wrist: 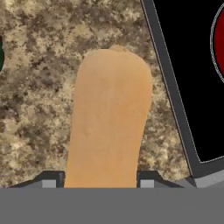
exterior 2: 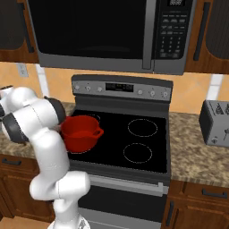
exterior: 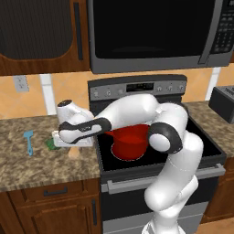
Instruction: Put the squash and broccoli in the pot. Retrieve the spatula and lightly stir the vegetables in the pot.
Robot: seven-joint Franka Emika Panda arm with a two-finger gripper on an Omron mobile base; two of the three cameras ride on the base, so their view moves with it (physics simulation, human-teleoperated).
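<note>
The tan squash (wrist: 109,118) lies on the speckled counter, and in the hand view it takes up the whole gap between my two fingertips. My gripper (wrist: 99,179) is shut on the squash, with both jaws against its sides. In the left base view the hand (exterior: 75,136) hangs low over the counter left of the stove, the squash (exterior: 73,153) poking out beneath it. The dark green broccoli (exterior: 49,144) sits just left of the hand. Further left lies the light-blue spatula (exterior: 29,141). The red pot (exterior: 130,142) stands on the stove's front left burner, right of the hand.
The black stovetop (exterior 2: 134,143) has a raised metal edge (wrist: 173,96) close beside the squash. A microwave (exterior 2: 103,36) hangs above the stove. A toaster (exterior 2: 217,123) stands on the right counter. My own arm arches over the pot.
</note>
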